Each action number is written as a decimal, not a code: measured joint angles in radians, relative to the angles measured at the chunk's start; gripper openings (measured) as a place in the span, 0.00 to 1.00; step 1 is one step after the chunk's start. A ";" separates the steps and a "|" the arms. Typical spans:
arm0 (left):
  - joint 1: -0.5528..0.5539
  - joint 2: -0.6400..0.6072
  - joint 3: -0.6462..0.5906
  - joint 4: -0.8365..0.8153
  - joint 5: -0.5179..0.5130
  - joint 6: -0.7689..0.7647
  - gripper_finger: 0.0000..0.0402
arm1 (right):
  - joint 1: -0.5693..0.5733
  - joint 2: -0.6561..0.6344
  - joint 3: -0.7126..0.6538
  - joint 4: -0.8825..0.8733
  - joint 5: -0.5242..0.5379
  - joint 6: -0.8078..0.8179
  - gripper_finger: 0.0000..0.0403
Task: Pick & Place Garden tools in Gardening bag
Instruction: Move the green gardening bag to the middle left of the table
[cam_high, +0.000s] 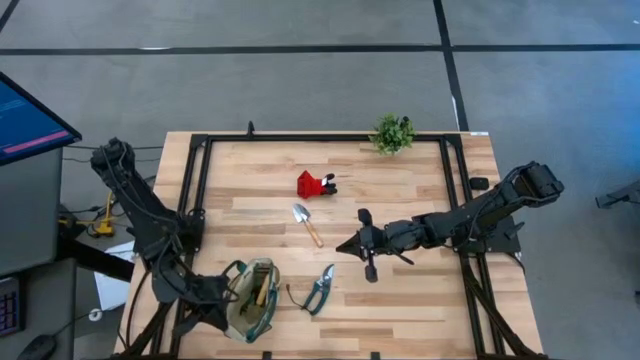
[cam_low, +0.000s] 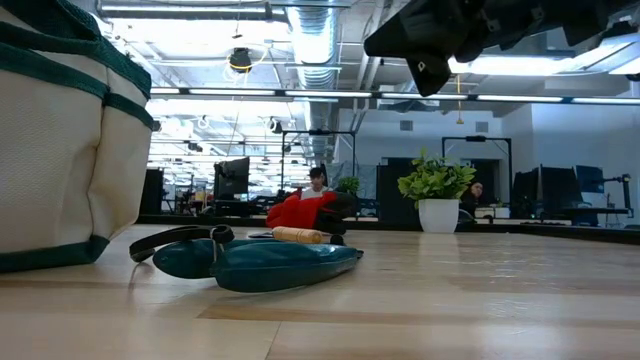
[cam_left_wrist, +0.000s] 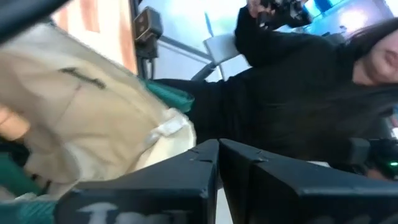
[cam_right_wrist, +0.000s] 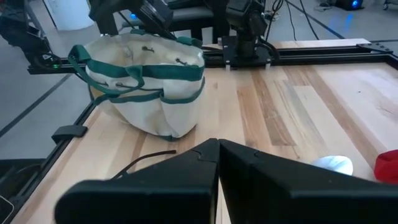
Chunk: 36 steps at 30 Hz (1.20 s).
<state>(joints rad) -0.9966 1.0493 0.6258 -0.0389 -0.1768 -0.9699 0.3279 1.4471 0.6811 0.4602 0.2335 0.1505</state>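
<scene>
Three tools out on the table, one wooden handle already poking out of the bag.

The tan canvas gardening bag with dark green trim (cam_high: 251, 298) sits at the table's front left with the left gripper (cam_high: 222, 300) against it, fingers closed, holding nothing I can see. On the wood: one silver trowel with a wooden handle (cam_high: 306, 223), one pair of green-handled pruning shears (cam_high: 320, 289) right of the bag, one small red-and-black tool (cam_high: 315, 184). The right gripper (cam_high: 345, 245) hovers mid-table, closed and empty. One small green potted plant (cam_high: 392, 132) stands at the far edge.
</scene>
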 joint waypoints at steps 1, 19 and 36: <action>0.000 -0.010 0.000 -0.014 -0.001 0.000 0.00 | 0.000 0.000 0.000 0.001 0.000 0.000 0.00; 0.290 -0.067 0.000 -0.215 -0.103 0.011 0.00 | -0.002 0.000 0.000 0.005 0.007 -0.003 0.00; 0.560 -0.067 0.136 -0.473 0.146 0.572 0.00 | -0.004 0.000 0.000 -0.012 0.007 -0.027 0.00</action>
<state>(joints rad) -0.4365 0.9823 0.7617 -0.5121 -0.0312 -0.3979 0.3237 1.4471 0.6811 0.4484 0.2409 0.1238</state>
